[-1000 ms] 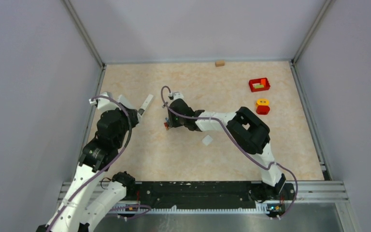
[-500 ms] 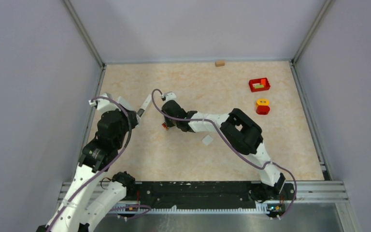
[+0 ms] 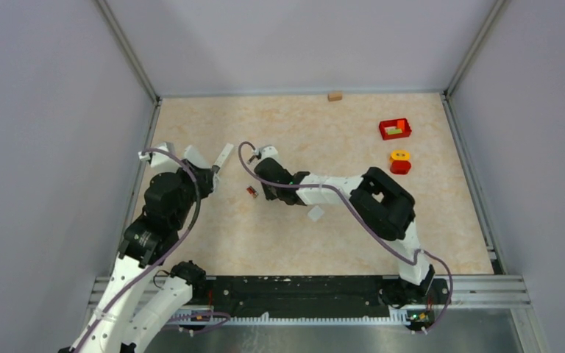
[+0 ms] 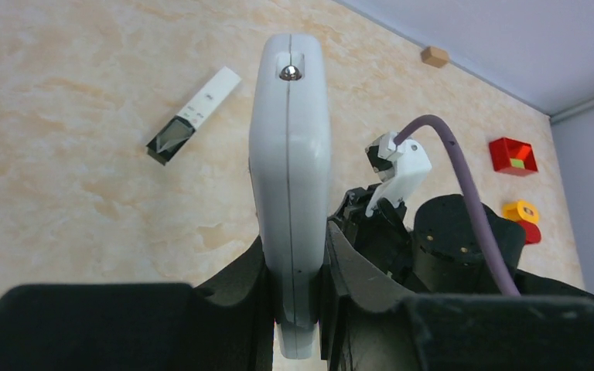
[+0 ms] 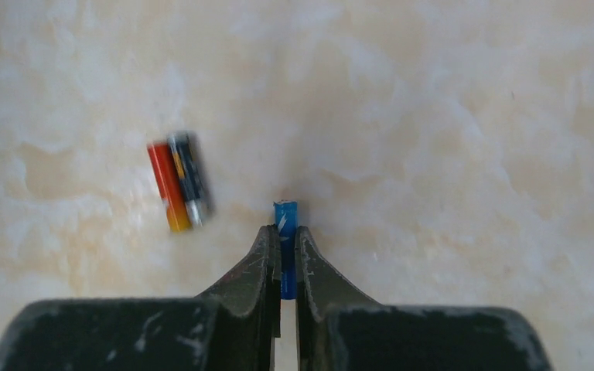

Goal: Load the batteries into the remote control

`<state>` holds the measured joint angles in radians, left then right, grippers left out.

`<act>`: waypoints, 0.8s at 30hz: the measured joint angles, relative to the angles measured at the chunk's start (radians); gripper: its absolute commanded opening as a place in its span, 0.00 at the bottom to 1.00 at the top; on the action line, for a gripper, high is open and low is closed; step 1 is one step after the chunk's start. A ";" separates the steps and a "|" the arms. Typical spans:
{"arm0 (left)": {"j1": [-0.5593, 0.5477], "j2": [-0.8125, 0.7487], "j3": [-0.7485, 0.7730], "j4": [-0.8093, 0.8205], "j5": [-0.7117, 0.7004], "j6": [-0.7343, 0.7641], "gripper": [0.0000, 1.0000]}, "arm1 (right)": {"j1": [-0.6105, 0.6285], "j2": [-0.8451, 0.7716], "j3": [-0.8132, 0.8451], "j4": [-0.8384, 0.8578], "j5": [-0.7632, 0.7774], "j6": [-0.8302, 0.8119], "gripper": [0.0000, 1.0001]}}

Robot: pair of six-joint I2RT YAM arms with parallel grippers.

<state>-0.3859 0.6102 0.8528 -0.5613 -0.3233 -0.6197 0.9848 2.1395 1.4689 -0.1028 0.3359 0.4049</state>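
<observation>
On the desk, two batteries lie side by side; right hand pinches blue battery nearby; left hand clamps remote control edge-on.

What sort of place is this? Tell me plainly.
Probably a robot test cell, not a home: plain grey walls box in a marble-look tabletop, a left arm and right arm are bolted to a rail, and a red toy tray sits far back.

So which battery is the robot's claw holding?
The blue battery: it is pinched in the right gripper. The red battery and the dark battery lie loose, side by side on the table.
</observation>
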 measured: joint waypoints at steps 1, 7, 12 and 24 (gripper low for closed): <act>0.000 -0.005 -0.010 0.019 0.027 0.008 0.00 | -0.003 -0.037 -0.045 -0.004 -0.011 0.006 0.00; 0.000 -0.032 -0.089 0.153 0.273 0.048 0.00 | -0.062 -0.327 -0.343 0.023 -0.129 0.068 0.00; 0.000 0.007 -0.113 0.275 0.490 0.040 0.00 | -0.111 -0.553 -0.502 0.074 -0.194 0.106 0.00; 0.000 0.307 -0.108 0.436 0.959 -0.063 0.00 | -0.117 -0.938 -0.677 0.110 -0.346 0.011 0.00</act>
<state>-0.3859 0.9173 0.7444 -0.1257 0.6357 -0.6830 0.8673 1.2015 0.7918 0.0074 -0.0105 0.4160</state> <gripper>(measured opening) 0.245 0.045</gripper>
